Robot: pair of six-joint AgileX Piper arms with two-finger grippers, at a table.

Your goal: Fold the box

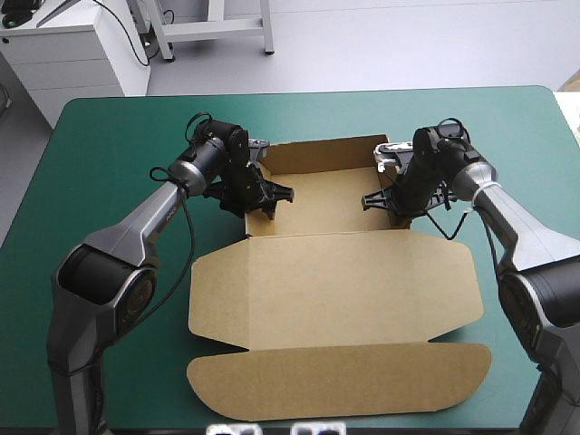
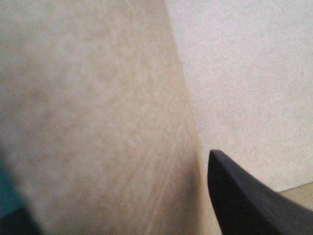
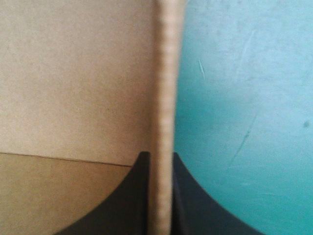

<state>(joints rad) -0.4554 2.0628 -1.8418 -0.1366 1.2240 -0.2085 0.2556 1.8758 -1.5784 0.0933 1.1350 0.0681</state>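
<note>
"How is the box point(image 1: 326, 156) coming?"

"Halfway, I'm judging: walls are standing, lid point(image 1: 335, 290) is lying flat on the bench point(image 1: 109, 136). My right jaws are pinching a side wall point(image 3: 164, 73) between them. My left jaws, they are open."

No text, label, brand, number or sign can be read in any of the views.
</note>
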